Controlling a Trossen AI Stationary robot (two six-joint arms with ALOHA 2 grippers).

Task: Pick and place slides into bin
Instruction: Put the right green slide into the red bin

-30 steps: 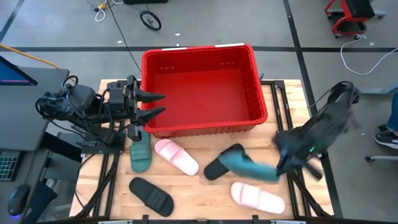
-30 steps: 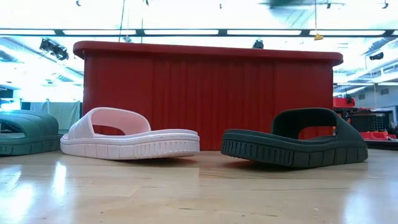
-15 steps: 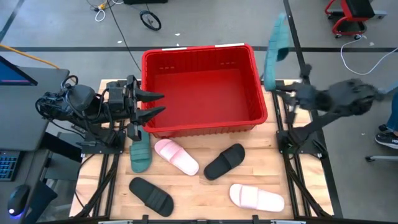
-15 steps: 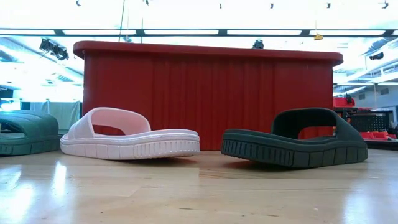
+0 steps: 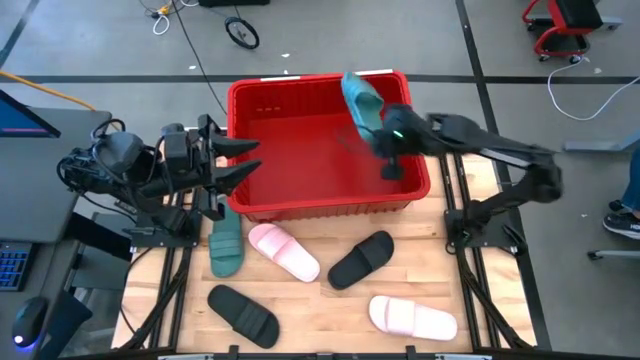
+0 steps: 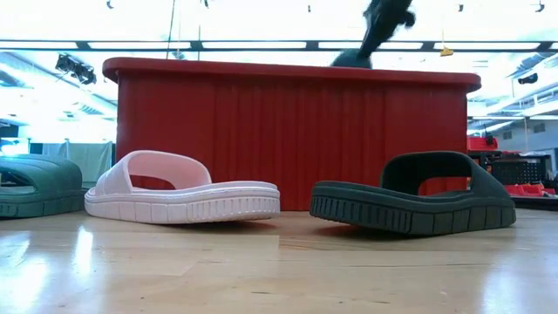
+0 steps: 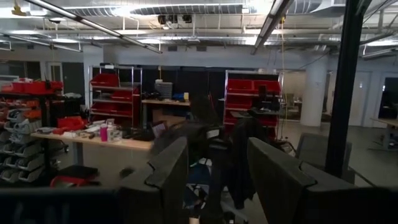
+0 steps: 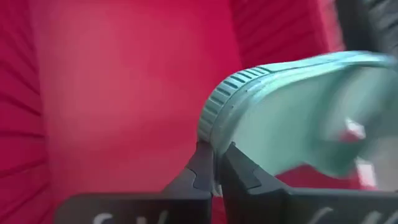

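Note:
My right gripper [image 5: 383, 132] is over the right part of the red bin [image 5: 322, 205], shut on a green slide [image 5: 361, 98], which also shows in the right wrist view [image 8: 292, 118]. My left gripper [image 5: 243, 163] is open and empty at the bin's left wall; its wrist view [image 7: 214, 171] looks into the room. On the table in front of the bin lie a green slide [image 5: 226, 243], two pink slides [image 5: 284, 250] [image 5: 413, 318] and two black slides [image 5: 361, 259] [image 5: 243, 312], soles down. My right gripper pinches the ribbed sole edge [image 8: 211, 127] at one end of the green slide between its two fingers [image 8: 200, 167]. The slide is lifted clear above the bin's inside. It sticks out beyond the fingers toward the table's far edge, turned on its side.
The bin's thick rim [image 6: 288, 70] stands well above the table. The right arm [image 5: 480, 145] reaches across the bin's right wall. In the low view a pink slide [image 6: 183, 196] and a black slide [image 6: 414, 202] lie before the bin's near wall.
My right gripper has lifted the green slide off the table's near right part. It swung the slide up past the bin's far right corner, then toward the left over the bin. The slide has turned from lying flat to standing on edge. The other slides have stayed put.

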